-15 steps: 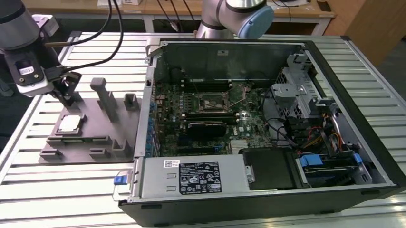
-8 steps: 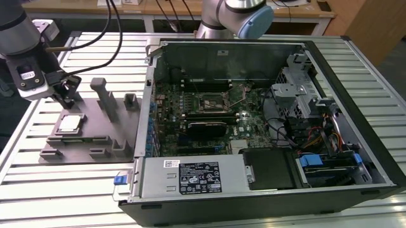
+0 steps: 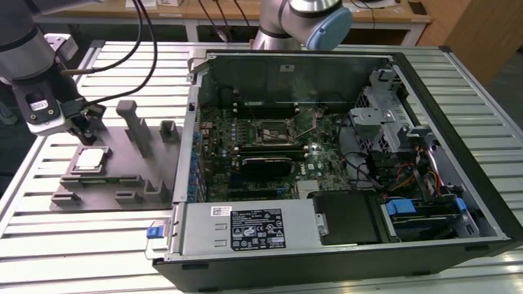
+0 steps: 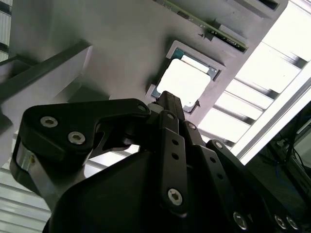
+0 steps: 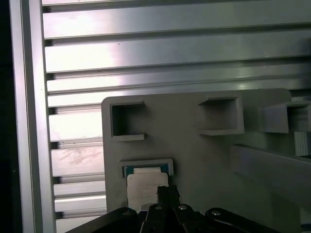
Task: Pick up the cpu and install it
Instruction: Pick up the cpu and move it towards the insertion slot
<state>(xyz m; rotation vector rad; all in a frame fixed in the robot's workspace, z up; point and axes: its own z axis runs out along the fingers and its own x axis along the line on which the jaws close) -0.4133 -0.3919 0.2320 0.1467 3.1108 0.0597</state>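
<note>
While the small, square, silver-topped cpu (image 3: 88, 159) (image 4: 184, 82) (image 5: 146, 187) lies in a recess of the grey plastic fixture (image 3: 122, 179), the black gripper (image 3: 84, 136) (image 4: 167, 97) (image 5: 167, 190) hangs close over it, fingers pressed together, empty.

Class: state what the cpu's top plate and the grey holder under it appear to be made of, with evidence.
The cpu: top plate looks like metal, silvery and bright, glaring near-white in the second wrist view. The grey holder: probably plastic; matte, uniform grey, with blocky pockets and ribs.
</note>
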